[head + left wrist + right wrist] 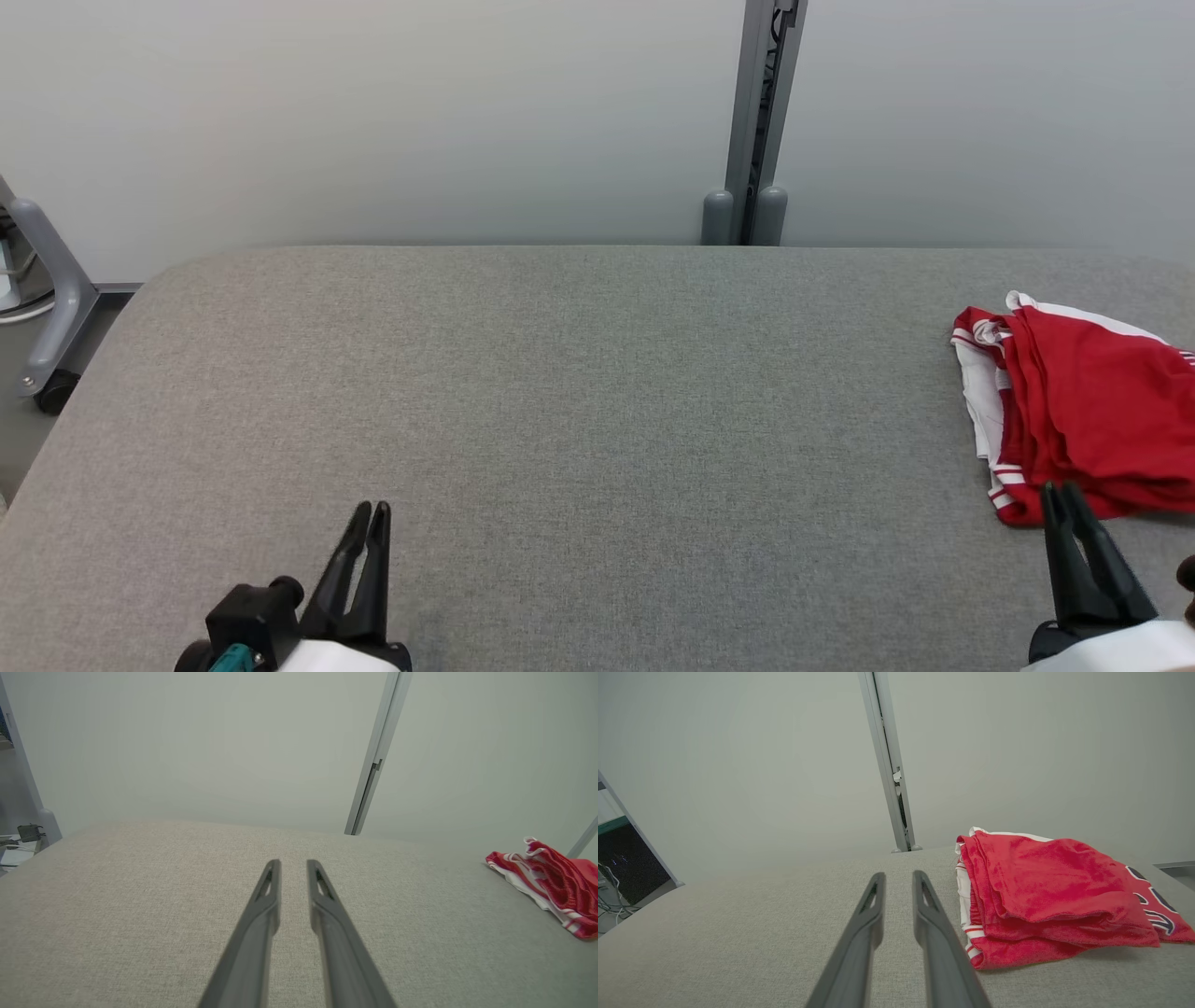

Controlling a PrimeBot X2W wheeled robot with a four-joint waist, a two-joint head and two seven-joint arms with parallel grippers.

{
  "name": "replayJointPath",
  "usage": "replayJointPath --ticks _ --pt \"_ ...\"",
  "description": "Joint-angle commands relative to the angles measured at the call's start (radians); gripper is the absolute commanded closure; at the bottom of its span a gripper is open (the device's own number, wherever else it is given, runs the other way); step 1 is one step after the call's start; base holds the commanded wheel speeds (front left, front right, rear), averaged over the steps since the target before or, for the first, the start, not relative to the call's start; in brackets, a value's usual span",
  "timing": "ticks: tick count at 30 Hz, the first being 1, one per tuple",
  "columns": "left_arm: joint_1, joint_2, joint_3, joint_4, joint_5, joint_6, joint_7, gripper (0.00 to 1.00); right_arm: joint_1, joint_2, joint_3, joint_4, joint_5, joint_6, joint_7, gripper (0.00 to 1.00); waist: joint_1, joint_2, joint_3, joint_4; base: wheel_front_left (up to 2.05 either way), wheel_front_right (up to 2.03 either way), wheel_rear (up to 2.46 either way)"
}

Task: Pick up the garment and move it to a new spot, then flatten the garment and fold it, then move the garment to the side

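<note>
I see the red-and-white garment [1083,411] lying folded on the table [560,392], far right side. Left pincer [372,510] & right pincer [1059,488] both parted a narrow gap, empty. Right one sits just beside the garment, left one well apart.

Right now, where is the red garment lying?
In the head view, the red garment lies on the right of the grey table, just beyond the right claw.
</note>
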Motion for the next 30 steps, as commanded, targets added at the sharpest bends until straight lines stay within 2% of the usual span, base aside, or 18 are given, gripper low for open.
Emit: replayJointPath --ticks 1,30 --pt "0.005 -0.003 0.001 0.005 -0.007 -0.001 0.002 1.00 0.003 0.004 0.001 0.007 0.007 0.000 0.003 1.00 0.0000 0.0000 0.000 0.000 0.00 0.00 0.00" --pt "-0.045 -0.039 0.132 0.016 -0.430 -0.056 0.133 1.00 -0.079 0.046 -0.036 0.088 0.433 0.000 0.084 1.00 0.0000 0.0000 0.009 -0.015 0.00 0.00 0.00"
